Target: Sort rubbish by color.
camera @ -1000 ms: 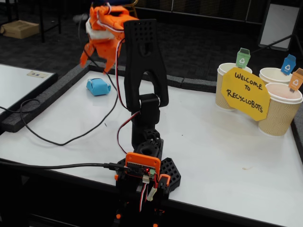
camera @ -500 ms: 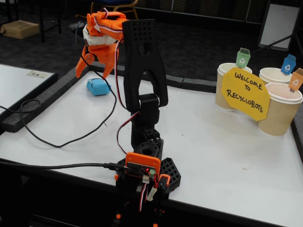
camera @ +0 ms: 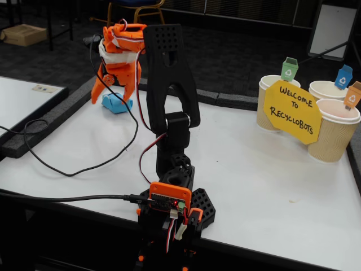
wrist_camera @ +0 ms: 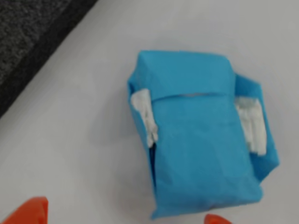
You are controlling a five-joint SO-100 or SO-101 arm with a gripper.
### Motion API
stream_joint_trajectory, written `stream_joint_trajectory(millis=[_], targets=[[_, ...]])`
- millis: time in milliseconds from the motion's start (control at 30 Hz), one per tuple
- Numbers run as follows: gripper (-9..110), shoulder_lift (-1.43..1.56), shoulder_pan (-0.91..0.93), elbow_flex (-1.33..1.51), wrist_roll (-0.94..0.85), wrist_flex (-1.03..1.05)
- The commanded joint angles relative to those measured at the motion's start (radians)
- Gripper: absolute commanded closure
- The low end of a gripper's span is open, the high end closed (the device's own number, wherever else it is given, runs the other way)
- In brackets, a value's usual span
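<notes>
Jaws stand wide on the gripper [camera: 111, 95], straddling the light blue lump [wrist_camera: 201, 135] just below them. We judge an off-centre closure could push it aside across the table [camera: 254, 169].

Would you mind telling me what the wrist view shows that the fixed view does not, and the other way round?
Only the wrist view shows the blue paper lump's folds and the white patches at its two sides. Only the fixed view shows the arm's black body, three paper cups with coloured bin tags, the yellow sign and the cable. Both show the lump lying on the white table near its dark edge, with the orange gripper open over it.
</notes>
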Motion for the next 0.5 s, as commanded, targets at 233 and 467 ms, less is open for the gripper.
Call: stream_joint_trajectory(millis=[233, 467], targets=[[76, 0.067, 0.064, -0.238, -0.069, -0.020], [76, 0.077, 0.091, -0.249, -0.138, 0.041]])
